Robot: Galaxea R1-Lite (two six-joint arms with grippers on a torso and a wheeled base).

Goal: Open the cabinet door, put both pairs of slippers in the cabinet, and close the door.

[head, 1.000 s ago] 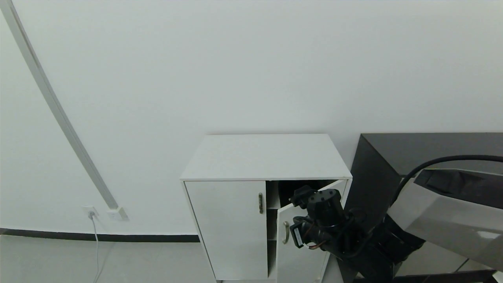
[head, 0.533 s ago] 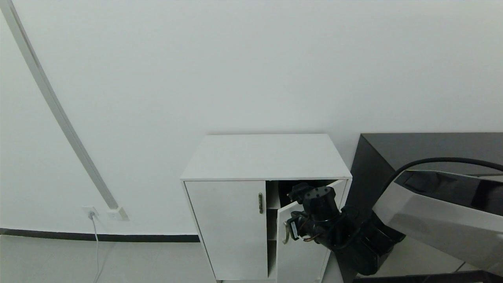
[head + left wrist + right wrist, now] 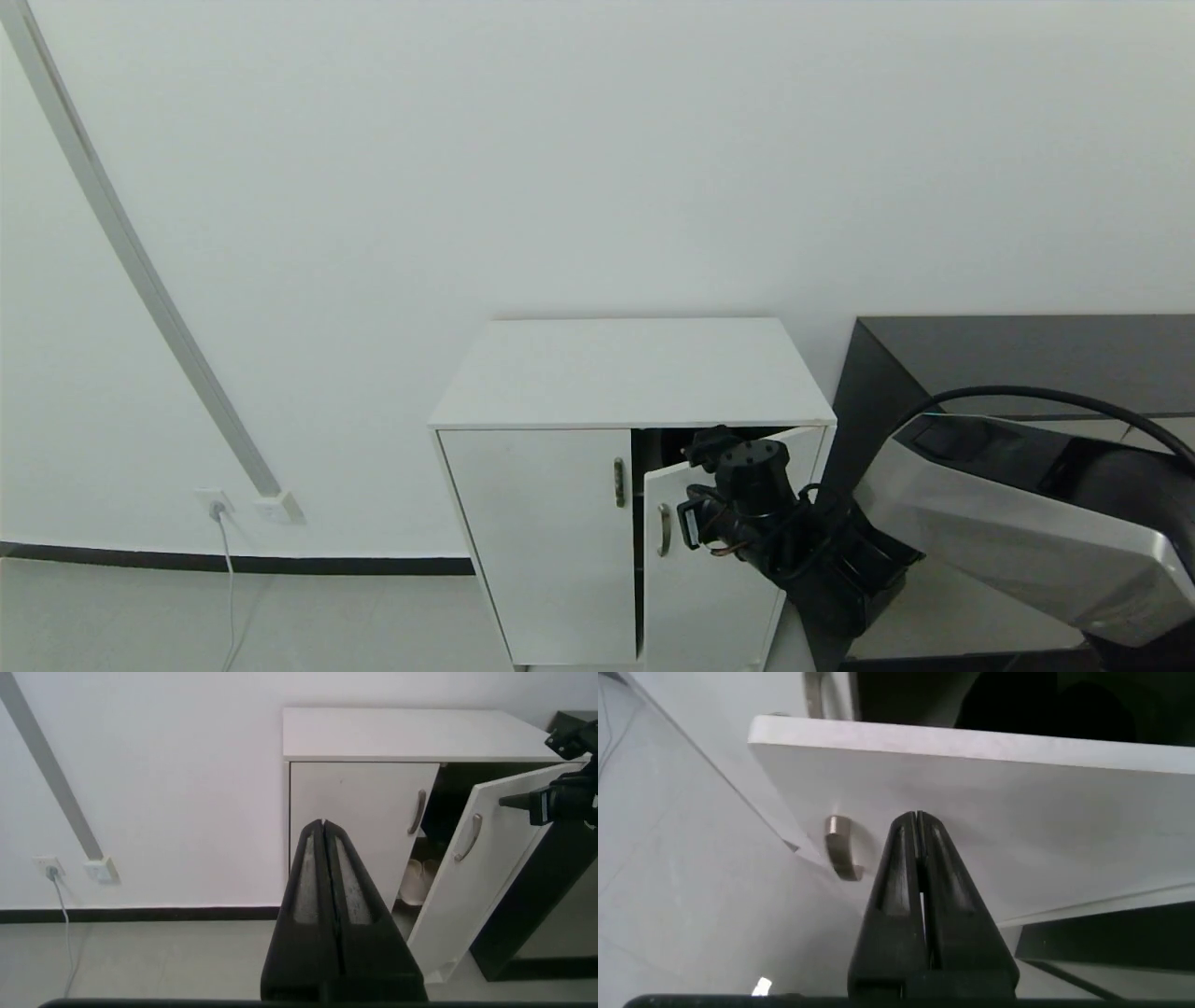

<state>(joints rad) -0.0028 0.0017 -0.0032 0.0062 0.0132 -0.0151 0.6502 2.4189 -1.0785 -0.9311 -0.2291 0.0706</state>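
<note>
The white cabinet (image 3: 630, 373) stands against the wall, its left door (image 3: 541, 532) closed and its right door (image 3: 695, 597) ajar by a narrow gap. My right gripper (image 3: 919, 819) is shut, its tips pressed on the outer face of the right door (image 3: 1046, 784) beside the metal handle (image 3: 842, 847). In the head view, the right wrist (image 3: 747, 485) sits just right of that handle (image 3: 663, 529). Pale slippers (image 3: 418, 875) lie on a lower shelf inside, seen through the gap. My left gripper (image 3: 323, 826) is shut on nothing, well back from the cabinet (image 3: 411, 733).
A black piece of furniture (image 3: 980, 355) stands close against the cabinet's right side. A wall socket with a hanging cable (image 3: 217, 509) and a slanted grey conduit (image 3: 140, 271) are on the wall to the left. Open floor (image 3: 140, 961) lies left of the cabinet.
The right door has swung inward a little but is still ajar, with my right gripper moving left and toward the cabinet against it. The left gripper has not visibly moved.
</note>
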